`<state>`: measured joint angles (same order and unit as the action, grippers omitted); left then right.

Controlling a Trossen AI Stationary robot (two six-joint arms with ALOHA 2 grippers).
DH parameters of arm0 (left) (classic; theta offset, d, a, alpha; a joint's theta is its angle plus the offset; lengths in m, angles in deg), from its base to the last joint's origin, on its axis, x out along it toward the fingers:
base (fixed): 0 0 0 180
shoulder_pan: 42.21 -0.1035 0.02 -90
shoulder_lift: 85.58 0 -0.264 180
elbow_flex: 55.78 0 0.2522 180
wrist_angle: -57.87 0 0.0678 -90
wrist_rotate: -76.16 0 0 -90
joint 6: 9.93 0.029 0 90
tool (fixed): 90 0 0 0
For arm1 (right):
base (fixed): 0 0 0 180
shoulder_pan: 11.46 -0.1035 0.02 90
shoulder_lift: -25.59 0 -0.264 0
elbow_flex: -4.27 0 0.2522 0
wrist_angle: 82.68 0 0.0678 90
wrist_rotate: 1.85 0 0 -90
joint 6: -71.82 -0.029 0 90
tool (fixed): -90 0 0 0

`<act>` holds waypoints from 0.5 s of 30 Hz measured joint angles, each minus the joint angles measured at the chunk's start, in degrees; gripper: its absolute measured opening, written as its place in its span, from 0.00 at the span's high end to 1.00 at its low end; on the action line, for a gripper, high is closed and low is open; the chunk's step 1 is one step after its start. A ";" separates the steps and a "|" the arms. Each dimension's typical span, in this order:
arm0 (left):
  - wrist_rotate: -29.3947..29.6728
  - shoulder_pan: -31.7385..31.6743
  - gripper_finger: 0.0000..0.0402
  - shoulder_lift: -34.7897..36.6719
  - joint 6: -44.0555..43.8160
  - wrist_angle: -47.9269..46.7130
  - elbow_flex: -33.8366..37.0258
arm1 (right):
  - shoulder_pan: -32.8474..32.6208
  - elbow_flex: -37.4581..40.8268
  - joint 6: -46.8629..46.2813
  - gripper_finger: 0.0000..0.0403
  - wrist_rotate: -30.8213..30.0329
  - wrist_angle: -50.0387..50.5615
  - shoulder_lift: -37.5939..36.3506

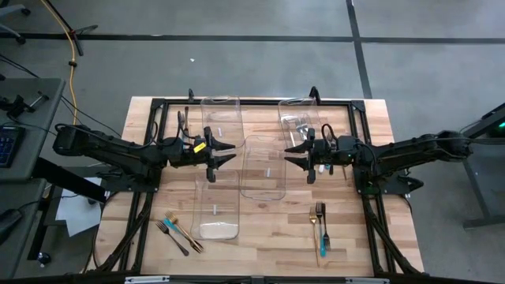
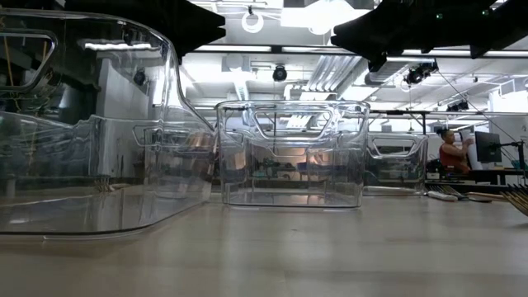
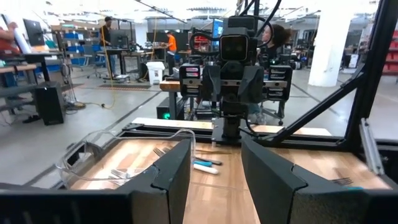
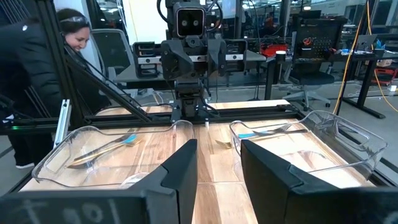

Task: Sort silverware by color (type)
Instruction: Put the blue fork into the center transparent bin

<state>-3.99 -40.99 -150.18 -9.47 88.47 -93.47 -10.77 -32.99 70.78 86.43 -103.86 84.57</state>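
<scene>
The wooden table [image 1: 260,237] carries four clear bins [image 1: 263,166]. The two arms face each other above the middle bin. The left gripper [image 1: 224,155] and right gripper [image 1: 297,155] hover over the bins, each with its fingers [image 3: 168,177] parted and holding nothing. Silverware lies in two groups on the table's near side: a few forks [image 1: 177,233] beside the nearest bin on the left, and more forks, one teal-handled [image 1: 320,225], to the right. Other pieces lie inside the far right bin.
</scene>
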 joint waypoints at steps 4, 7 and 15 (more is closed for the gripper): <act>2.38 0.00 0.66 0.00 1.65 0.02 0.00 | 0.00 0.00 0.00 0.71 0.00 0.00 0.00; 4.40 -0.02 0.66 0.00 1.70 0.04 0.00 | 0.00 0.00 0.00 0.71 0.00 0.00 0.00; 7.24 -0.44 0.66 0.04 -0.99 -2.03 -3.93 | 0.02 0.00 0.00 0.71 0.00 2.08 0.00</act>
<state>3.25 -41.43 -150.14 -10.47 86.45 -97.40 -10.75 -32.99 70.78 86.43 -101.77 84.57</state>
